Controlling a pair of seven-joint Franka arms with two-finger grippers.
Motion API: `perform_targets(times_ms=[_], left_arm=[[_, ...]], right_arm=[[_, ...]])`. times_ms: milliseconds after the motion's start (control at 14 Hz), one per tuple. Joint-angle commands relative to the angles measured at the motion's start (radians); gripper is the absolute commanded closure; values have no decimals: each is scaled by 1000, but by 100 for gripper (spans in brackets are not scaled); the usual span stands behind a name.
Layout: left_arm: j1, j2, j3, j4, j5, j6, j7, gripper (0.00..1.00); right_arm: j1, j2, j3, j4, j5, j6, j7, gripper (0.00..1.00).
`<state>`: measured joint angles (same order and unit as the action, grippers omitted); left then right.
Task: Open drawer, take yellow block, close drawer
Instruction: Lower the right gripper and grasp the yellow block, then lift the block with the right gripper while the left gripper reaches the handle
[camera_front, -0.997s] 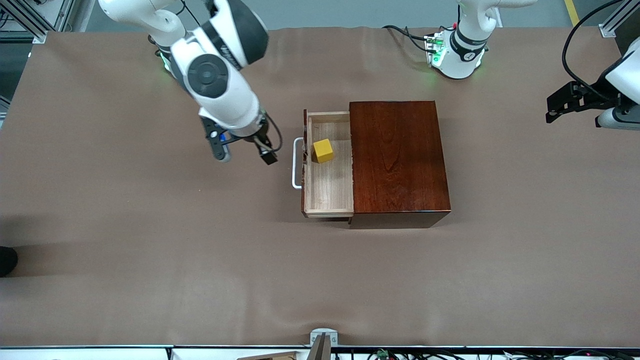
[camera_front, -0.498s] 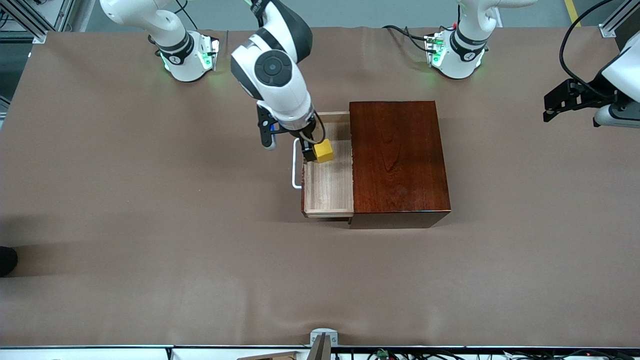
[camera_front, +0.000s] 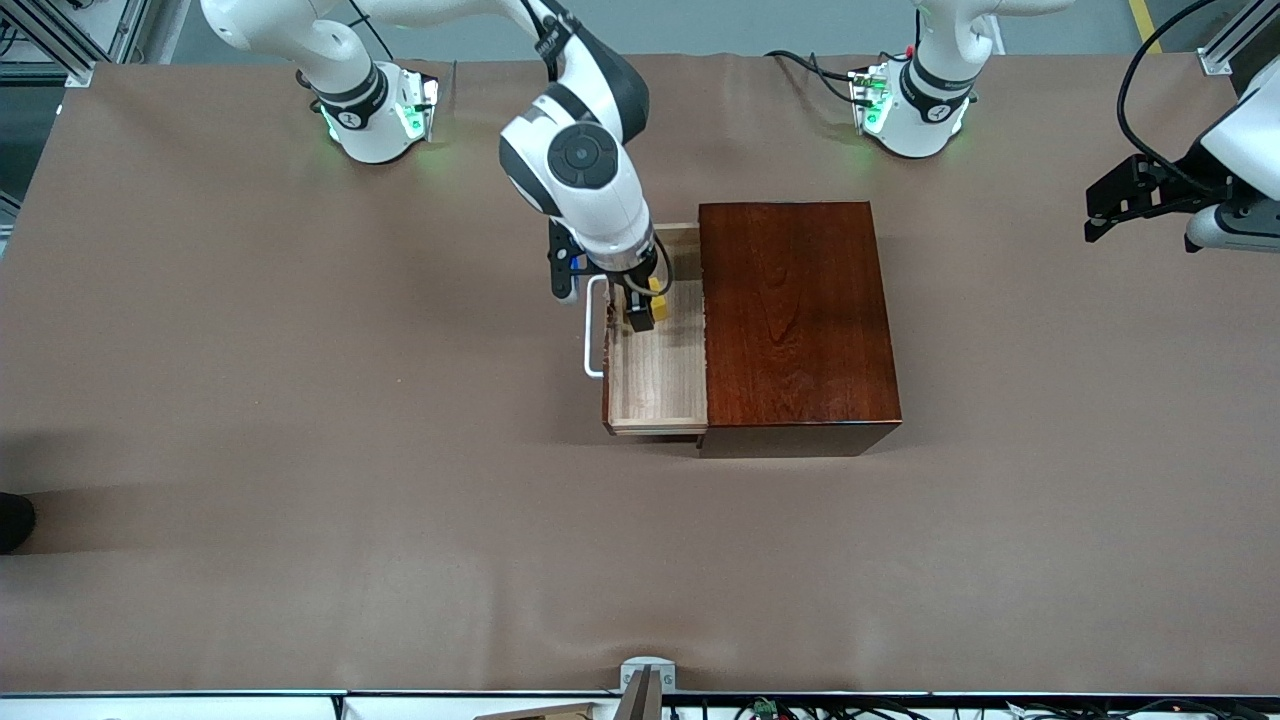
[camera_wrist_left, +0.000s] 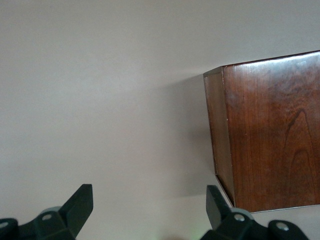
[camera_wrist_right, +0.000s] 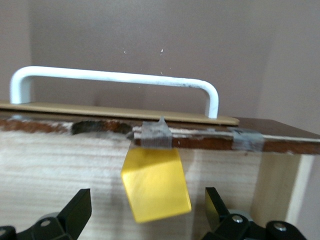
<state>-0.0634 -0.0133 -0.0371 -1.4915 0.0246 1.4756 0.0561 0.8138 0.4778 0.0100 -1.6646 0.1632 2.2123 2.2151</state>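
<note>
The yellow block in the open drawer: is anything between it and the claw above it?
Nothing visible. The right gripper hangs open over the yellow block in the drawer, a finger on either side of it and only air between.

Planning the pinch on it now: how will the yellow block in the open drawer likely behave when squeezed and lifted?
The yellow block looks like a rigid, flat-faced cube, so it should neither squash nor roll. It is small, so probably light. It sits skewed between the open right gripper fingers, so it may twist as they shut.
</note>
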Motion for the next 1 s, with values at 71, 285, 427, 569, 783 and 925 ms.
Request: perform_targets(times_ms=[71, 285, 427, 569, 783, 925], left_arm=[[11, -13, -6, 2, -9, 17, -1, 0], [13, -13, -6, 4, -11, 18, -4, 0], [14, -13, -3, 5, -20, 58, -10, 0], [26, -10, 8, 5, -20, 64, -7, 0], [54, 4, 6, -6, -22, 43, 4, 0], [53, 10, 6, -6, -22, 40, -2, 0]], right_arm=[[18, 13, -12, 9, -48, 3, 21, 14], [33, 13, -12, 9, -94, 0, 11, 74], [31, 8, -12, 23, -94, -3, 17, 100], [21, -1, -13, 37, -94, -32, 15, 100], [-2, -7, -13, 98, -87, -106, 12, 100], [-22, -11, -13, 126, -82, -141, 12, 100]])
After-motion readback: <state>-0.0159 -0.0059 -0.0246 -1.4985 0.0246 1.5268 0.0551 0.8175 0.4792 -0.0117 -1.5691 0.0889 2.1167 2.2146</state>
